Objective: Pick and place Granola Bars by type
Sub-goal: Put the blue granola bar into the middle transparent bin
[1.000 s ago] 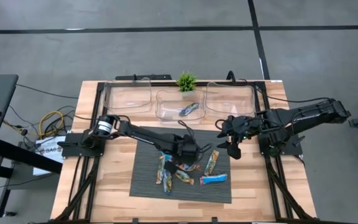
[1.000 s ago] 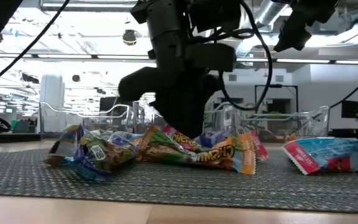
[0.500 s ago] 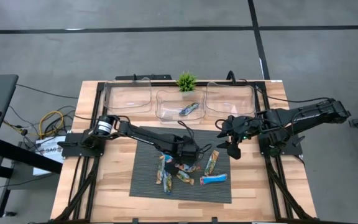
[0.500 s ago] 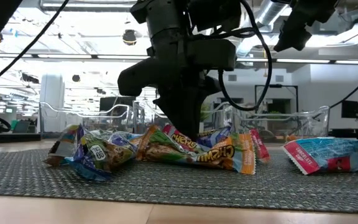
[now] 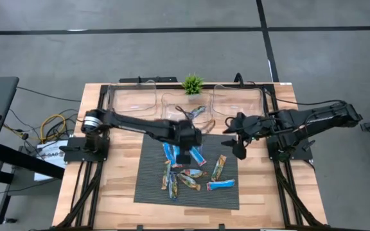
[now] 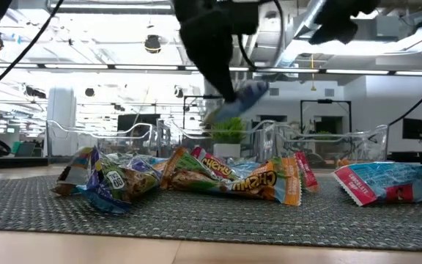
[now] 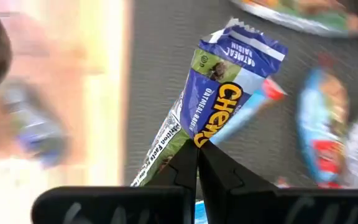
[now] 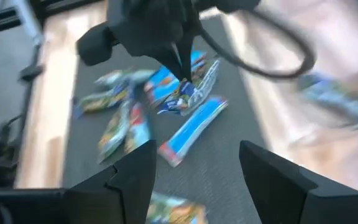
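My left tool (image 7: 197,152) pinches a blue granola bar (image 7: 219,93) above the mat (image 5: 230,199); my right tool (image 8: 194,165) gapes empty.

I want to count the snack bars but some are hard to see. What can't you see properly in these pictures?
- Pile of bars, high view: too small and overlapping to count or sort by type.
- Bar in the middle bin, high view: partly behind the left arm; type unreadable.
- Held bar, left wrist view: lower end hidden by the shut jaws.
- Bars, right wrist view: blurred by motion.
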Controlling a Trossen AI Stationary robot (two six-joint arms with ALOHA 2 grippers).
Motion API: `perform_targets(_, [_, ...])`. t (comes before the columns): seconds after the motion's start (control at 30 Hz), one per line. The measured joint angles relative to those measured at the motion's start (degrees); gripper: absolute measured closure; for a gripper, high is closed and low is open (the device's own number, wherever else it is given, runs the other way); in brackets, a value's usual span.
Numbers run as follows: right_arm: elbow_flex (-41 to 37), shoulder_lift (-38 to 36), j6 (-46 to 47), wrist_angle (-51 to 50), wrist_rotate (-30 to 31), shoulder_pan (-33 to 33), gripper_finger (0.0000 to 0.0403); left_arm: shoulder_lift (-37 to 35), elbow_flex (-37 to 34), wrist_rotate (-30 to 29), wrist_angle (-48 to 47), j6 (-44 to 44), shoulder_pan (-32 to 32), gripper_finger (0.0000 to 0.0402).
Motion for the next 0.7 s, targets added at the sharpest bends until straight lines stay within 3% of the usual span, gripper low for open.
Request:
perform_targets(0.23, [2.59, -0.02, -2.08, -0.20, 16.69, -0.10, 0.0180, -5.84, 0.00, -10.92, 0.27, -4.42, 8.01, 0.0401])
perform_targets(0.33, [2.97, -0.02, -2.12, -0.18, 21.15, -0.74, 0.0180, -6.24, 0.00, -12.58, 0.67, -5.76, 12.42, 0.0401])
perform_targets(0.6, [2.97, -0.02, -2.10, -0.18, 21.54, -2.85, 0.0180, -4.48, 0.00, -0.81, 3.09, -7.15, 21.62, 0.0400])
perform_targets(0.7, [2.97, -0.02, -2.11, -0.20, 21.54, -2.85, 0.0180, -4.64, 0.00, 2.74, 3.13, -7.35, 23.21, 0.0382])
